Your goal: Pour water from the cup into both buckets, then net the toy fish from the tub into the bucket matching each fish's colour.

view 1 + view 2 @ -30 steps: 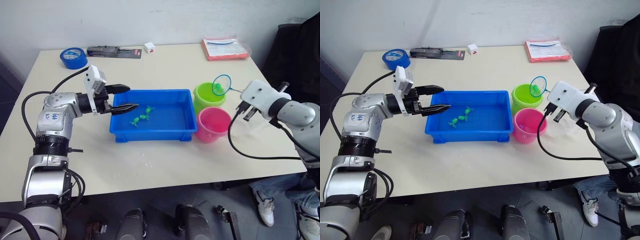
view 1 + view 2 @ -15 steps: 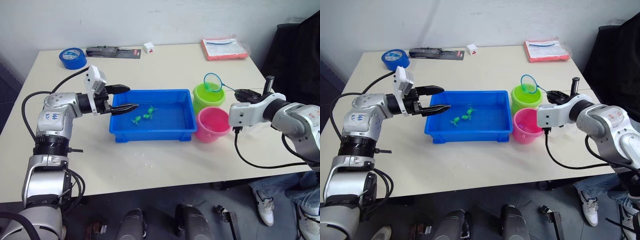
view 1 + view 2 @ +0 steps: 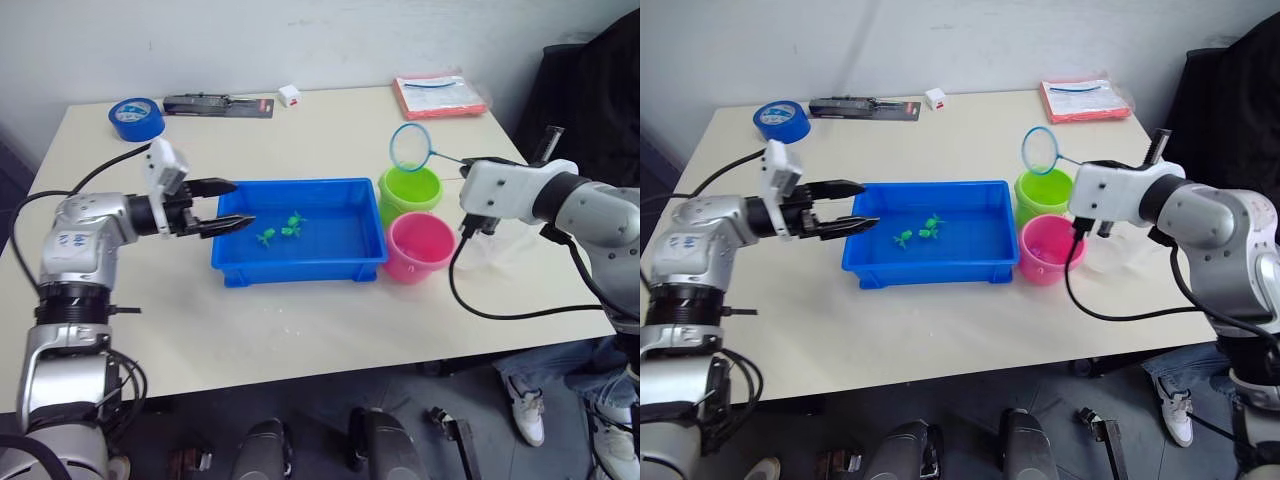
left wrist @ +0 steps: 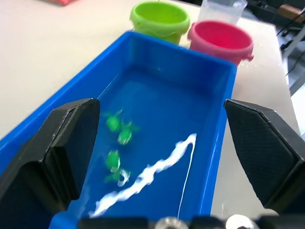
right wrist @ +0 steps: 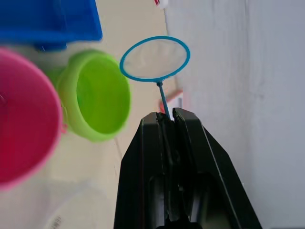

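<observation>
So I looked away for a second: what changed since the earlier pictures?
The right gripper, clamped on the net, lifted it from over the green bucket; the green fish it carried is gone from it. The left gripper stayed open at the tub, three green fish inside.

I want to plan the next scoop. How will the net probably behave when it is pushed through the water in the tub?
The net looks light: a thin stick handle pinched by the right gripper. The long thin handle may flex. The fine mesh should let water through, so drag in the tub is probably small.
</observation>
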